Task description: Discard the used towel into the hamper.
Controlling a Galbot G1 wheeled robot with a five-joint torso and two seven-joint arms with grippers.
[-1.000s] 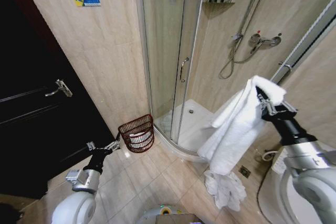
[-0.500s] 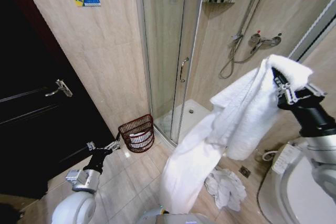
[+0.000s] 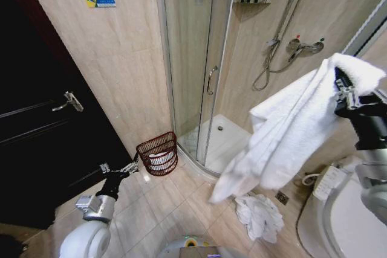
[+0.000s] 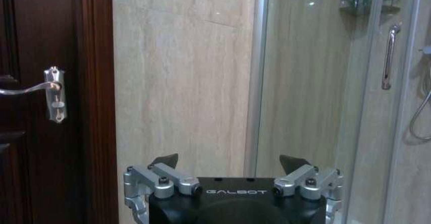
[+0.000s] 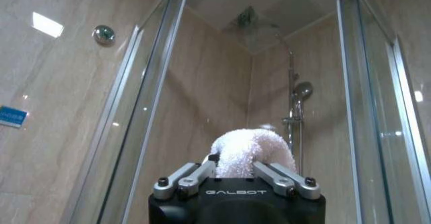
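A large white towel (image 3: 290, 131) hangs high at the right, draped from my right gripper (image 3: 344, 92), which is shut on its top fold (image 5: 249, 151). The cloth swings out toward the shower. The hamper (image 3: 158, 153), a small dark reddish-brown open-weave basket with white cloth inside, stands on the floor against the wall beside the shower door. My left gripper (image 3: 134, 165) is low at the left, just beside the hamper's rim, with its fingers (image 4: 165, 161) spread open and nothing between them.
A second white towel (image 3: 259, 214) lies crumpled on the tiled floor near the toilet (image 3: 338, 216) at the lower right. The glass shower enclosure (image 3: 199, 64) stands to the right of the hamper. A dark door (image 3: 42, 125) with a lever handle is on the left.
My right arm has risen and moved right with the towel. The towel's long hanging tail, which reached near the floor half a second ago, has swung up and right.
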